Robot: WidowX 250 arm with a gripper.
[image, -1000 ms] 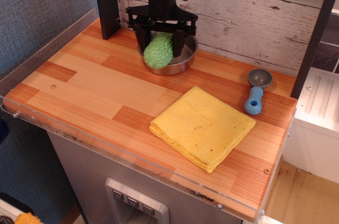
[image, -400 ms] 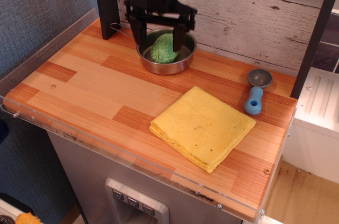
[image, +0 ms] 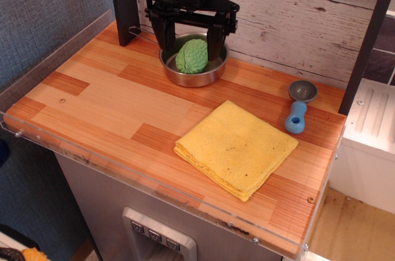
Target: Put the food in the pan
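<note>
The light green knobbly food lies inside the small round steel pan at the back of the wooden table. My black gripper hangs just above the pan with its two fingers spread wide on either side of the food. The fingers do not hold the food. The gripper is open and empty.
A folded yellow cloth lies at the front right of the table. A blue-handled grey scoop lies at the right. A white plank wall stands behind, a black post at the back left, and a clear rim along the table edges.
The food was held tilted over the pan's front rim, then let go. It now rests in the pan. My gripper has opened wider and risen a little.
</note>
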